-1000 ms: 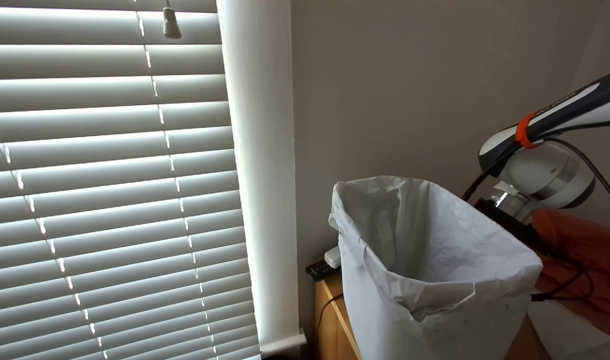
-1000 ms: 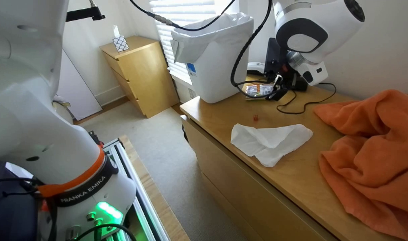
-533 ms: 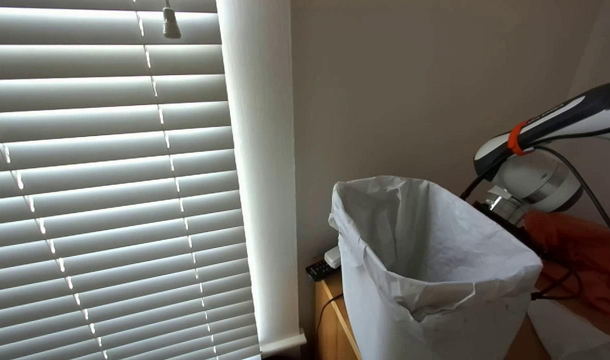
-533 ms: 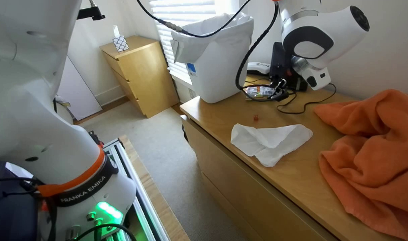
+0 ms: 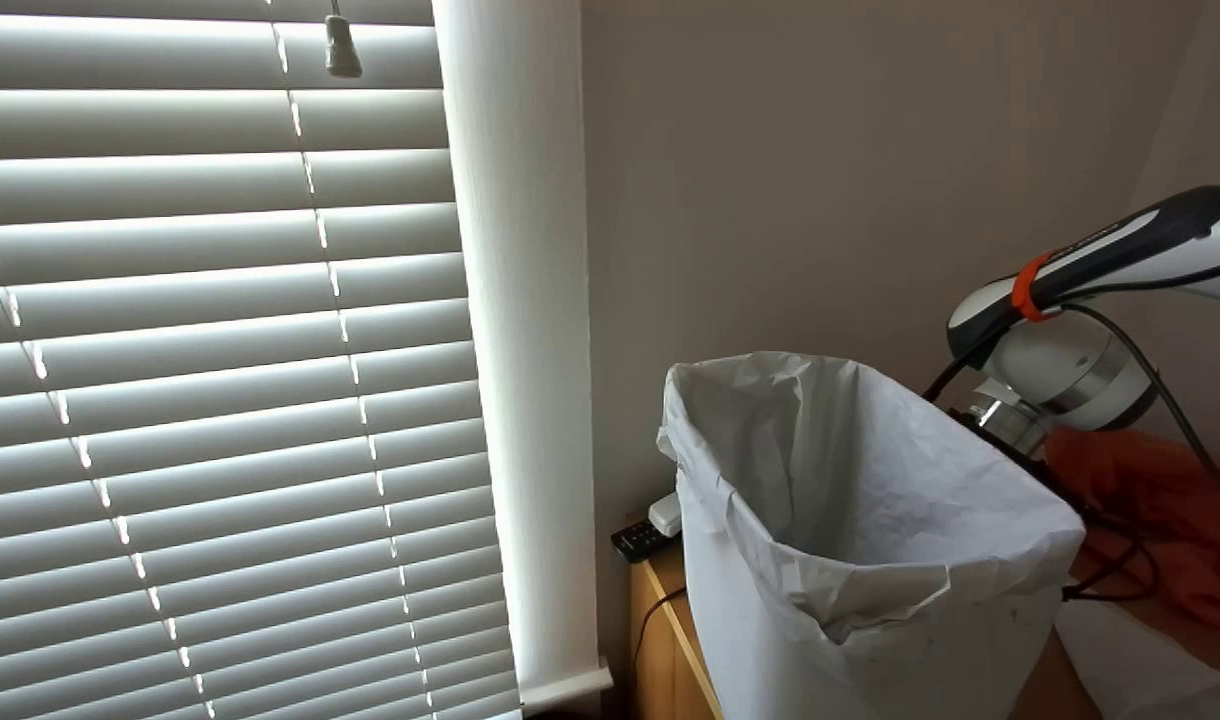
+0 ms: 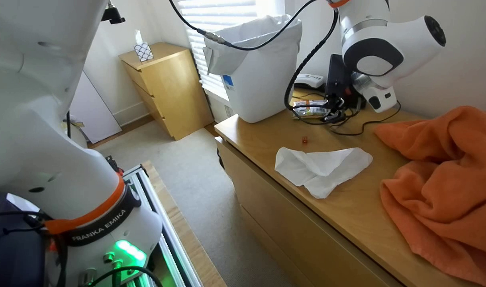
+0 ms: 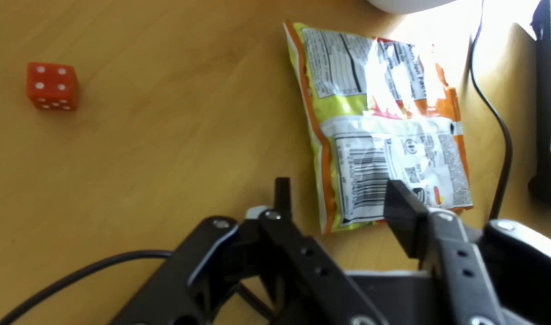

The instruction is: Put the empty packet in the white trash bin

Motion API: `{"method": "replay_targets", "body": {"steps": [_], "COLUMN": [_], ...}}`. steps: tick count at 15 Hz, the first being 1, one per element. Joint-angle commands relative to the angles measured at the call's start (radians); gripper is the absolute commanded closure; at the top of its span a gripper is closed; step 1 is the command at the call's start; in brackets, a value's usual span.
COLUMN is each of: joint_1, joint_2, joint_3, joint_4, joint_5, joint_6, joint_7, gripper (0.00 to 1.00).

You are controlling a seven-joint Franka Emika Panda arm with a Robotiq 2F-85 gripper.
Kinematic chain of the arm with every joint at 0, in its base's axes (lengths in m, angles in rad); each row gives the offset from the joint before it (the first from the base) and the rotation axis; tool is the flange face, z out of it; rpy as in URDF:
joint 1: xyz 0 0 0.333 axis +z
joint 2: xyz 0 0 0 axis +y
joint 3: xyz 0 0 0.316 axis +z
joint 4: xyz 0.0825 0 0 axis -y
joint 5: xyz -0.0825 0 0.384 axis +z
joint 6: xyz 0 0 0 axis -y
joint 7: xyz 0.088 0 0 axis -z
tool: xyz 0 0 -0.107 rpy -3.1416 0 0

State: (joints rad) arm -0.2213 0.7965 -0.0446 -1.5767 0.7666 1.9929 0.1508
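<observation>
The packet [image 7: 393, 131], orange-yellow with pale printed patches, lies flat on the wooden dresser top in the wrist view. In an exterior view the packet [image 6: 309, 112] lies beside the base of the white trash bin [image 6: 263, 79], partly behind a cable and my gripper [image 6: 335, 113]. The bin [image 5: 870, 640] stands upright, lined with a wrinkled white bag, in both exterior views. In the wrist view my gripper [image 7: 338, 189] is open with nothing between its fingers. One fingertip overlaps the packet's near edge in view and the other appears over bare wood; the height gap is unclear.
A red die [image 7: 53, 86] and a white paper sheet [image 6: 322, 171] lie on the dresser top [image 6: 263, 131]. A large orange cloth [image 6: 446, 179] is heaped at the right. A black cable [image 6: 362, 132] runs behind the gripper. A wall stands behind.
My arm and gripper have moved lower in an exterior view. The packet and the bin have not moved.
</observation>
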Motion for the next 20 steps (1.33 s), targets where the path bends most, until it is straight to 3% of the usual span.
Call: {"method": "replay_targets", "body": {"steps": [1,2,4,5,6,7,16,20], "joint_1": [-0.007,-0.005,-0.004,-0.003,-0.003,-0.003,-0.005,-0.014], "joint_2": [0.030,0.036,0.047,0.051,0.057,0.063,0.079,0.064], "joint_3": [0.015,0.018,0.023,0.024,0.025,0.024,0.008,-0.007], "joint_4": [0.037,0.042,0.052,0.058,0.065,0.073,0.107,0.106], "joint_5": [0.012,0.012,0.010,0.008,0.008,0.006,-0.015,-0.019], "joint_6": [-0.036,-0.037,-0.045,-0.052,-0.057,-0.063,-0.097,-0.092], "joint_7": [0.005,0.008,0.010,0.012,0.011,0.013,0.022,0.019], "gripper": [0.11,0.04,0.00,0.17,0.25,0.25,0.95,1.00]}}
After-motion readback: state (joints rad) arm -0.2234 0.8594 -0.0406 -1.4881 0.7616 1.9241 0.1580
